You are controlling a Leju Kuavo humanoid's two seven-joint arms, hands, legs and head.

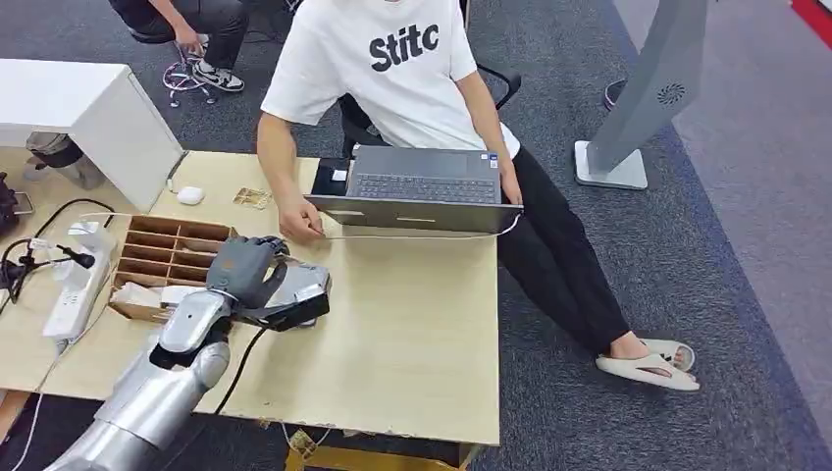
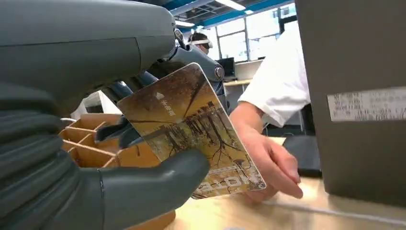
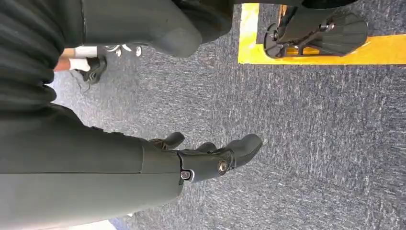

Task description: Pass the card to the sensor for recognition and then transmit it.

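My left hand (image 1: 245,270) hovers over the wooden table (image 1: 412,334), just in front of a seated person's hand (image 1: 299,224). In the left wrist view it pinches a card (image 2: 191,129) printed with brown trees between the thumb (image 2: 153,184) and the fingers behind it, card upright and facing the camera. A grey and black device (image 1: 302,294) lies on the table directly beside and under that hand. The person's hand (image 2: 270,163) rests on the table just beyond the card. My right hand (image 3: 210,158) hangs over blue carpet with its fingers apart and nothing in it.
The person's open laptop (image 1: 417,186) stands at the table's far edge. A divided wooden tray (image 1: 167,255) sits left of my hand, a white power strip (image 1: 74,285) further left. Another card (image 1: 252,198) and a small white case (image 1: 190,195) lie near the back. A grey kiosk stand (image 1: 638,108) is on the floor at right.
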